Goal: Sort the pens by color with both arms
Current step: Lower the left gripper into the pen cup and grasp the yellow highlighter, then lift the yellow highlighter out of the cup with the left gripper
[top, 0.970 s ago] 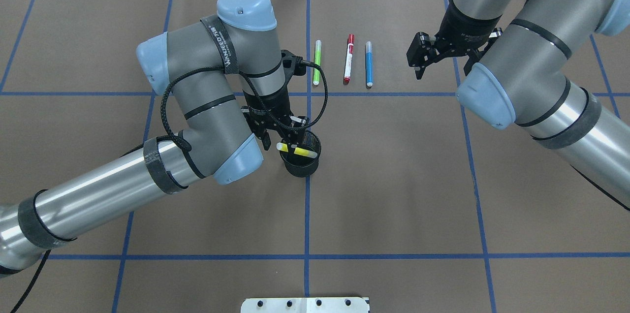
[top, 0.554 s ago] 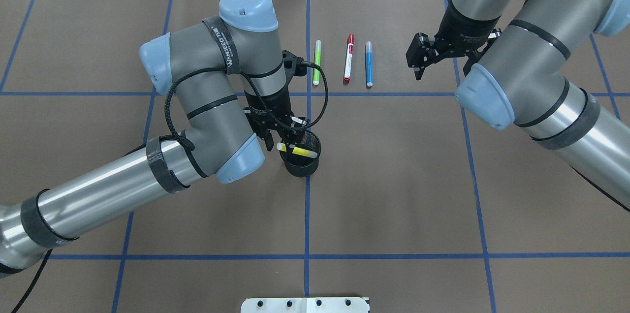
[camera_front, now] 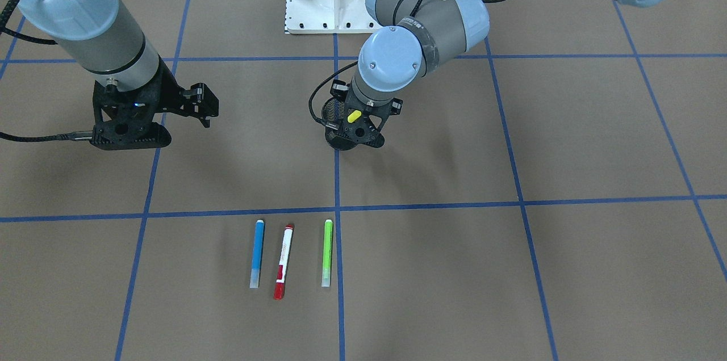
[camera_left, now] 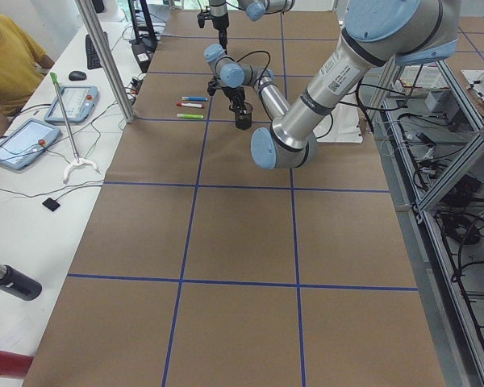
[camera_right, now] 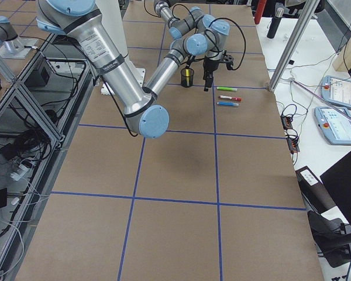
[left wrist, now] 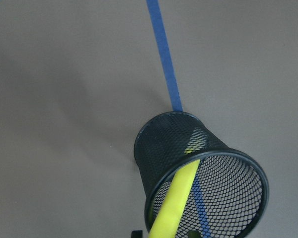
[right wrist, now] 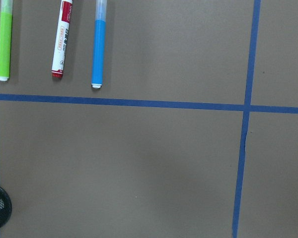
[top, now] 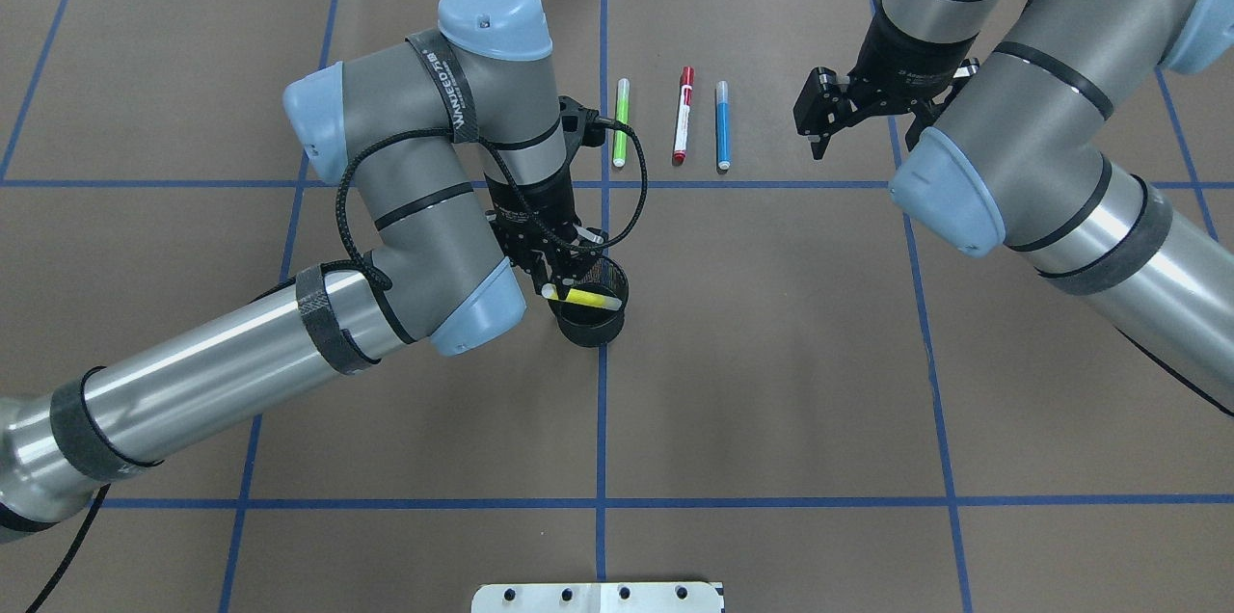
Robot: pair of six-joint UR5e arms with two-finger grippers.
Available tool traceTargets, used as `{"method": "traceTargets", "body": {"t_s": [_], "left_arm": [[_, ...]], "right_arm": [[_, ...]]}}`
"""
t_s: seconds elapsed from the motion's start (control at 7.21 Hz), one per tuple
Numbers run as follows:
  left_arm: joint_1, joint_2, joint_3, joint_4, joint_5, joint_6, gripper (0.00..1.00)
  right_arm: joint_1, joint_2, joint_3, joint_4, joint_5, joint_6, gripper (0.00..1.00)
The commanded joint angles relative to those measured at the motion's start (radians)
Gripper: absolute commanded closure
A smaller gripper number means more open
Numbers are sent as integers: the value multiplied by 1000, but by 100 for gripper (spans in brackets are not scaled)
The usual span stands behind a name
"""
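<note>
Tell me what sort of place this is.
Most likely a robotics lab work cell. A left arm and right arm work over a table covered in brown paper with a blue tape grid; a side bench carries control tablets; a yellow pen leans in a mesh cup beneath the left end effector.

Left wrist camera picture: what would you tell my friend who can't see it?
A yellow pen slants down into a black mesh cup, seen from above. The cup stands on a brown table, over a blue tape line.

Roughly "WANJEED" in white on the left arm's (top: pixel 415 160) black strap (top: pixel 451 93).
</note>
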Motion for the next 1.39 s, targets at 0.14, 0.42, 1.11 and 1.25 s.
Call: {"method": "traceTargets", "body": {"t_s": [0.14,0.42,1.11,1.25], "left_arm": [[0,3,7,-14,4,0,72],[0,0,3,-14,4,-3,72],[-21,-3,-71,0,13,-32,92],[-44,6,-106,7,11,-32,94]], "right_arm": [[-2,0,0,1,0,0,1],[-2,0,0,1,0,0,1],[-2,3,3,1,0,0,1],[-2,5,3,2,-2,2,1]]}}
